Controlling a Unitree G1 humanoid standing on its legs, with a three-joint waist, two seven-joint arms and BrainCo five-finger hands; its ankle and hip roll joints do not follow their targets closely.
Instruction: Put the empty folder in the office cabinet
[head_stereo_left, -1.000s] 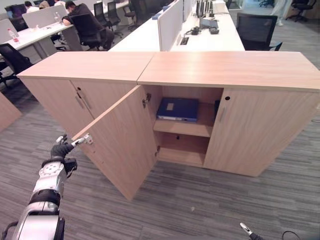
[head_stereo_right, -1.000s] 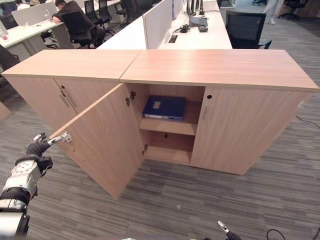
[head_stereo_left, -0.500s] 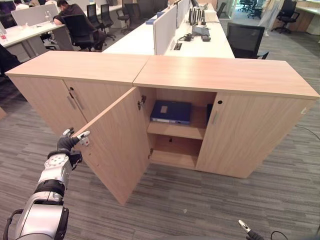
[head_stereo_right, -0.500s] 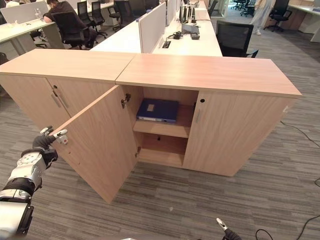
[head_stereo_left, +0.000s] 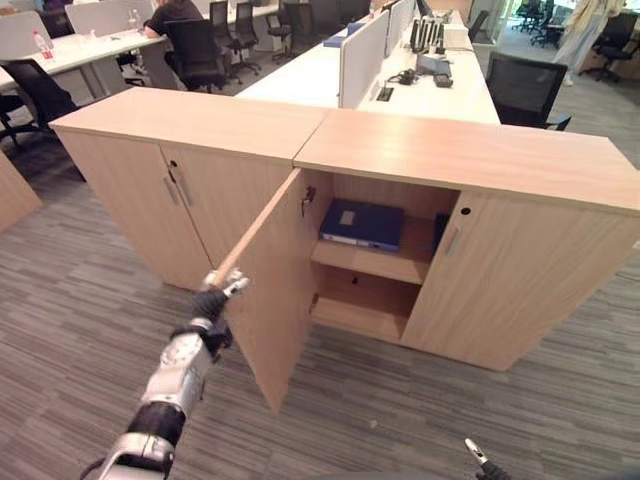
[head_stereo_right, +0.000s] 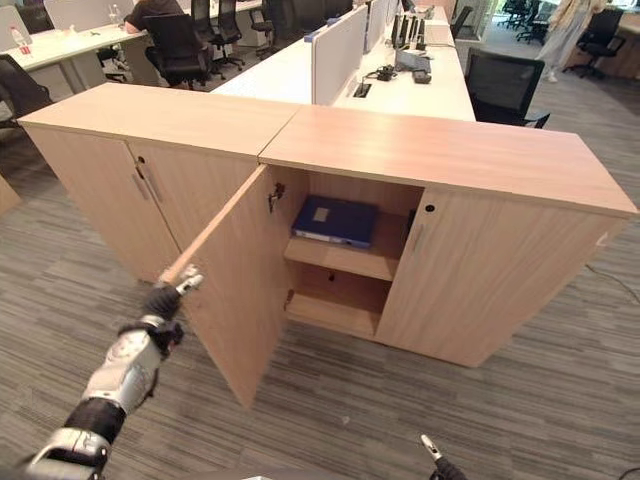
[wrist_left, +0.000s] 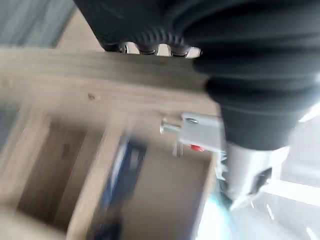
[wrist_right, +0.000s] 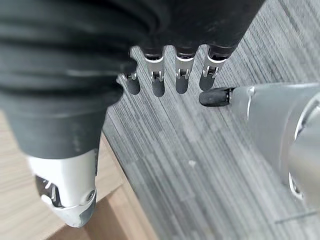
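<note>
Fingers (head_stereo_left: 213, 288) of left hand (head_stereo_left: 207, 305) spread against open cabinet door (head_stereo_left: 265, 290) edge. Blue folder (head_stereo_left: 361, 223) flat on upper shelf (head_stereo_left: 385, 262) behind door. Right hand (wrist_right: 175, 75) empty, fingers spread open.

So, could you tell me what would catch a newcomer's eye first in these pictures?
Probably the open cabinet door, swung out toward the camera, with the left hand at its outer edge by the handle. Behind it, a blue folder lies flat on the upper shelf of the wooden cabinet. The right hand hangs over the grey carpet, fingers relaxed and holding nothing.
</note>
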